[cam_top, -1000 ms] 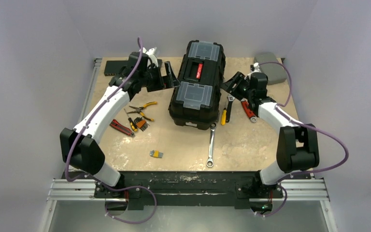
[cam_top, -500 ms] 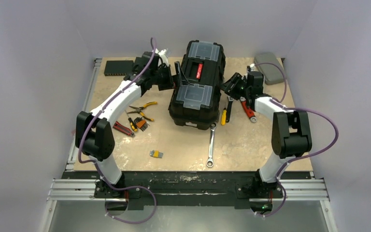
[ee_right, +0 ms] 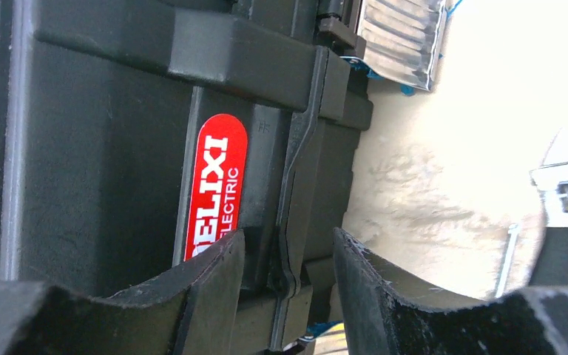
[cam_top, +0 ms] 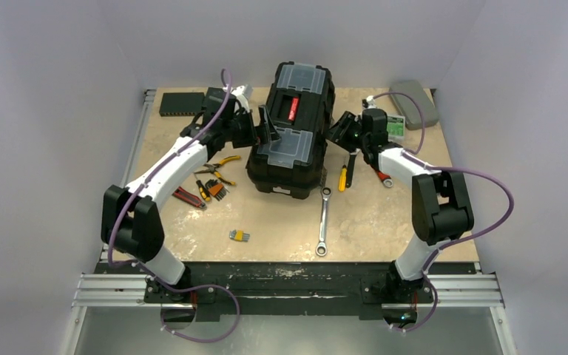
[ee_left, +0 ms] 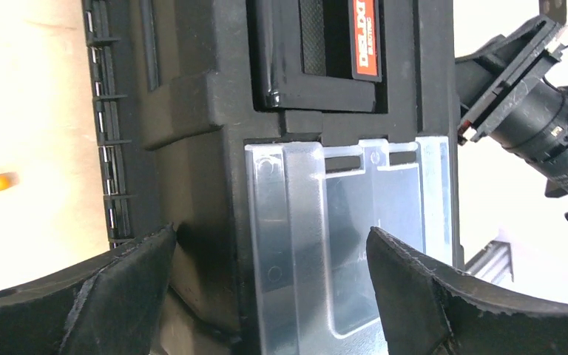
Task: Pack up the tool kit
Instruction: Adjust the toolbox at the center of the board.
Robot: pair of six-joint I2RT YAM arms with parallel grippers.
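At table's far centre: toolbox, long axis near-to-far. Left gripper spread wide at its left flank; right gripper half-parted at right flank, grip unclear. Both arms equally near.

One black toolbox sits by the far edge of the bench, with two clear-lidded compartments on top. Toward the left edge lie one pair of pliers, one red-handled tool (kind unclear) and two hex-key sets. Toward the right edge are one ratchet wrench, one yellow-handled screwdriver and at least one more wrench (mostly hidden). Near the far corners are one flat black box and one grey case.
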